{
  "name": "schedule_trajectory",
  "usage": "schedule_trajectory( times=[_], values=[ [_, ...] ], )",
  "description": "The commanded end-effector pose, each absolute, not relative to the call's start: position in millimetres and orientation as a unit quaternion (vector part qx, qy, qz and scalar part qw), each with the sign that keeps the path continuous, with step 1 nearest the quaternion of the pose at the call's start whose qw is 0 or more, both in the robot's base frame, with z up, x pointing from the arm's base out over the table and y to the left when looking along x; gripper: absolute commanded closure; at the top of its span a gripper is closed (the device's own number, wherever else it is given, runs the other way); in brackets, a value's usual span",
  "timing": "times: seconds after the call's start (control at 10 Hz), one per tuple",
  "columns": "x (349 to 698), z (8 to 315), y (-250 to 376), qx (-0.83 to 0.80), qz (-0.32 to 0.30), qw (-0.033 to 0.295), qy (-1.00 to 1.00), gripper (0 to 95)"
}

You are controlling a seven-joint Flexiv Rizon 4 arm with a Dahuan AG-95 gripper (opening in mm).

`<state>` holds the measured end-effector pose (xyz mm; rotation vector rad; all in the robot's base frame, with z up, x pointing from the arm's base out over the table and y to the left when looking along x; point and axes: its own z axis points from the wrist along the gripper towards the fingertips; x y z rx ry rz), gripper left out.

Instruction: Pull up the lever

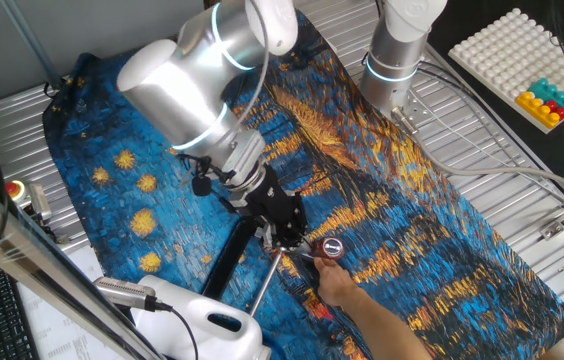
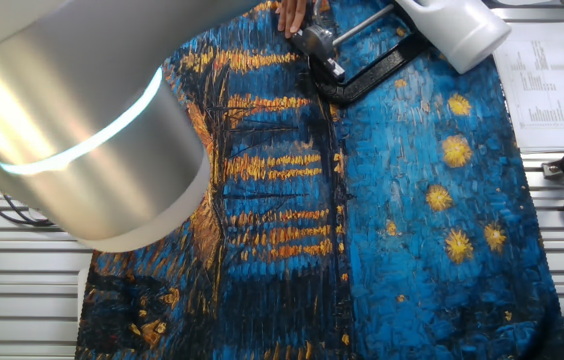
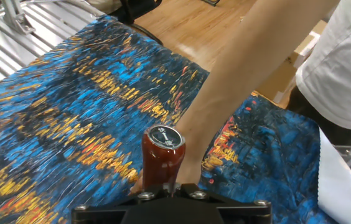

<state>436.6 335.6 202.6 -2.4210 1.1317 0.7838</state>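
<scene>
The lever's dark-red knob (image 3: 162,157) with a round silver cap stands just ahead of my gripper (image 3: 170,187) in the hand view. The thin rod below the knob runs down between the two black jaws, which are closed on it. In one fixed view the knob (image 1: 332,247) sits at the tip of my gripper (image 1: 307,250), well above the blue and orange cloth (image 1: 432,220). In the other fixed view the silver pivot hub (image 2: 315,40) lies near the picture's top edge. A person's hand (image 1: 345,288) holds the knob from below.
A long plain silver rod (image 1: 262,285) and a flat black bar (image 1: 224,262) stretch from the hub toward a white housing (image 1: 202,322). The person's forearm (image 3: 250,81) crosses behind the knob. A second arm's base (image 1: 397,50) and a white tray (image 1: 522,55) stand at the back.
</scene>
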Motion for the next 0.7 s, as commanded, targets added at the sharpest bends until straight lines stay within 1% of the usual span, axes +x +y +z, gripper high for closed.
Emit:
schedule_trajectory(
  times=[0.1,0.7],
  values=[
    [434.0,198.8,341.4,-0.855,0.276,0.177,0.401,95.0],
    [428.1,194.2,349.9,-0.852,0.274,0.177,0.41,95.0]
  ],
)
